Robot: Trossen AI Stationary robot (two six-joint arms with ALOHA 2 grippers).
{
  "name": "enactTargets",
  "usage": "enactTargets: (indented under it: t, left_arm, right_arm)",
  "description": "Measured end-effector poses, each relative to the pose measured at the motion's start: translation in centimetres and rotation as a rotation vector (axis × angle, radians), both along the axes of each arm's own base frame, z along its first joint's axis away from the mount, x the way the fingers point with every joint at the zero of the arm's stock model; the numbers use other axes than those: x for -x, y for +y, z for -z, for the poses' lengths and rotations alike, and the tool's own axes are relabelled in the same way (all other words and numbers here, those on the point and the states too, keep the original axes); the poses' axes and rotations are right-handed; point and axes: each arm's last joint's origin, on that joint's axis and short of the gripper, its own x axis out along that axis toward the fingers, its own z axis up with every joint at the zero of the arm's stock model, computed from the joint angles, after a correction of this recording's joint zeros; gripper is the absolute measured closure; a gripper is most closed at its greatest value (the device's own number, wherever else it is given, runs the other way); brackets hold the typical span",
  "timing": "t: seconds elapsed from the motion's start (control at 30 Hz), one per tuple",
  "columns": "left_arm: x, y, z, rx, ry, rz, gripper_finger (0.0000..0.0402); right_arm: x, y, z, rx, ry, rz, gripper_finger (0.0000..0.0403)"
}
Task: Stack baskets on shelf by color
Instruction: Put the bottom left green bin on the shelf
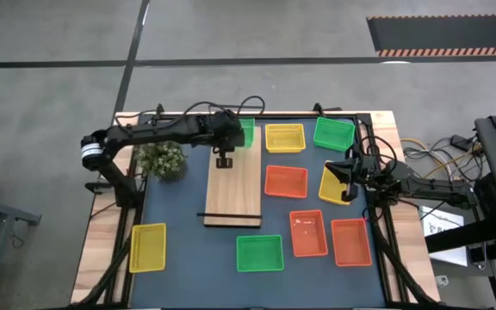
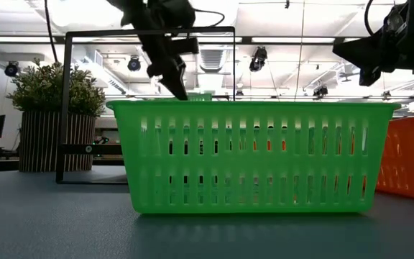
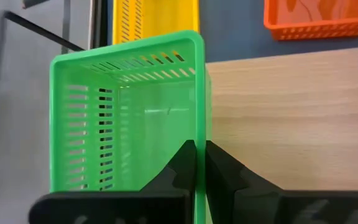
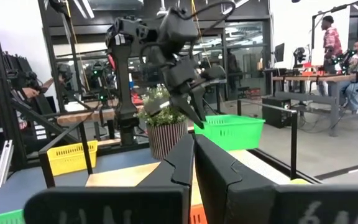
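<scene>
My left gripper (image 1: 226, 153) is shut on a green basket (image 3: 129, 112), held in the air at the far end of the light-wood shelf (image 1: 235, 194). It also shows in the right wrist view (image 4: 229, 130). My right gripper (image 1: 349, 175) is shut and empty. It waits high over the table's right side, above a yellow basket (image 1: 332, 185) that lies askew on the table. The other baskets rest flat on the table: two green (image 1: 334, 133) (image 1: 259, 252), two yellow (image 1: 284, 138) (image 1: 148, 245) and three red-orange (image 1: 285, 181) (image 1: 308, 232) (image 1: 351, 241). My left gripper pinches the green basket's wall on the shelf's side (image 3: 198, 134), one finger (image 3: 178, 171) inside the basket and one (image 3: 225, 171) outside. The fingers come from above, pointing down. The basket hangs about level, its open side up, clear of the table and the shelf.
A potted plant (image 1: 162, 160) stands left of the shelf. The shelf's black rail (image 2: 65, 108) rises at its near end. The near green basket (image 2: 254, 155) fills the low view. People stand in the room beyond the table.
</scene>
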Motion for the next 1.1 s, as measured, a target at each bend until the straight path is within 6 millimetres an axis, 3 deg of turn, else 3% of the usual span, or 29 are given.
enactTargets:
  t: [0.43,0.63,1.1]
  left_arm:
    - [-0.3,0.8,3.1,-0.041,-0.026,0.019,0.0401]
    - [-0.6,1.3,4.3,-0.034,0.010,0.013,0.0381]
    - [-0.8,1.7,4.9,-0.033,0.035,0.010,0.0370]
  right_arm:
    - [0.0,0.0,0.2,-0.003,0.016,0.000,0.0394]
    - [-0.1,0.0,0.4,-0.039,0.038,-0.005,0.0394]
    - [-0.1,0.0,0.7,-0.079,0.059,-0.010,0.0394]
